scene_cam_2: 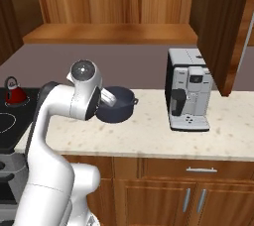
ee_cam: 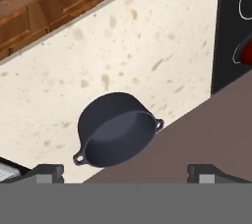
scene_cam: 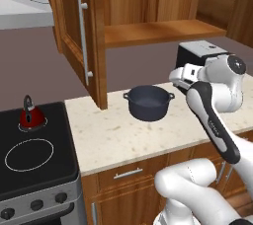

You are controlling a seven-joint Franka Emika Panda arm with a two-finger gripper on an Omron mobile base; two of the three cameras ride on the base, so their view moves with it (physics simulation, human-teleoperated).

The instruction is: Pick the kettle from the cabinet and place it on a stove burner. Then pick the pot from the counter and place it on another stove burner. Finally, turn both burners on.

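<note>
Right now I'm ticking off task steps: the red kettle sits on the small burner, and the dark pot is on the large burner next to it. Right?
Not quite. The kettle does sit on the small burner, but the pot is on the beige counter, not on the large burner, whose ring is bare. The left base view shows it.

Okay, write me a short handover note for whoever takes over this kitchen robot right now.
Hand: open, holding nothing, hovering above the pot.
Kettle: out of the cabinet, standing on the small back burner of the stove. That step is done.
Pot: on the counter beside the open cabinet door, not yet picked up.
Large front burner: free.
Left: grasp the pot, set it on the free burner, then turn on both burners with the front knobs.
</note>
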